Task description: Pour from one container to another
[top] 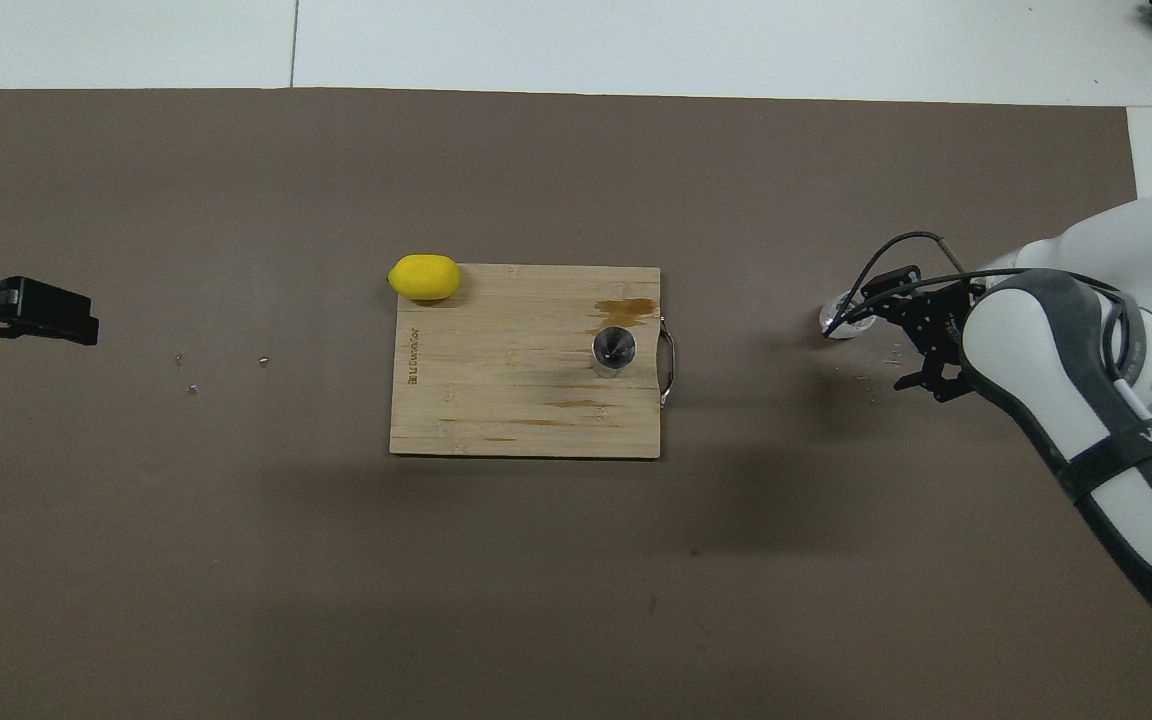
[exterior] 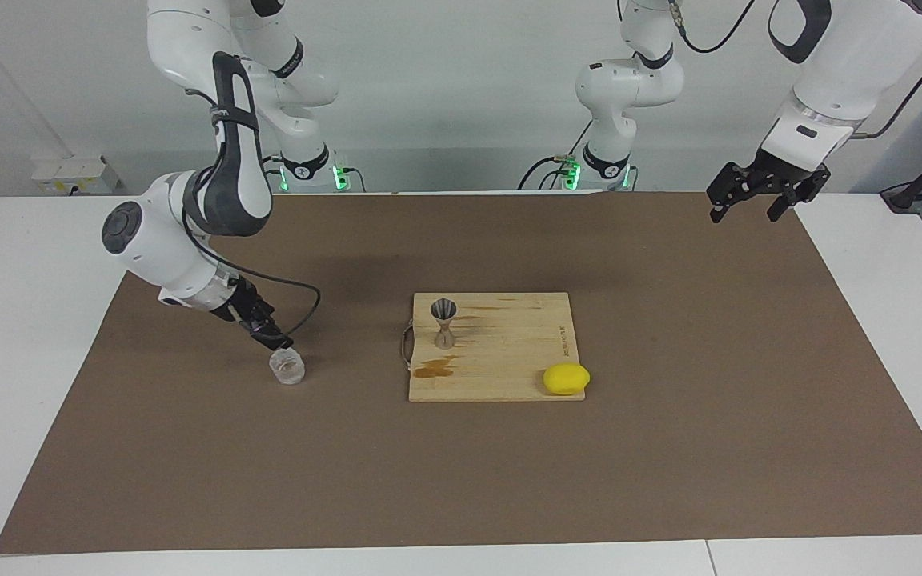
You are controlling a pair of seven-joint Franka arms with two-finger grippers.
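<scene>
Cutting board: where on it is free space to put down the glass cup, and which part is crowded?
On the cutting board, the middle and the edge nearer the robots are bare. The jigger stands near the handle end; the lemon overhangs the corner farthest from the robots. The glass cup sits on the mat at the right gripper. The left gripper waits, open.

The glass cup [exterior: 286, 368], left of centre in the facing view, is clear and shiny. The jigger [exterior: 444, 322] at mid-frame is smooth grey metal with a dull gleam. It stands on a pale wooden board [exterior: 509, 360] with visible grain, brown stains and a thin metal handle [exterior: 406, 349]. The lemon [exterior: 566, 378] looks smooth and slightly glossy. The brown mat [exterior: 669, 448] is matt, the table [exterior: 29, 320] white and smooth.
</scene>
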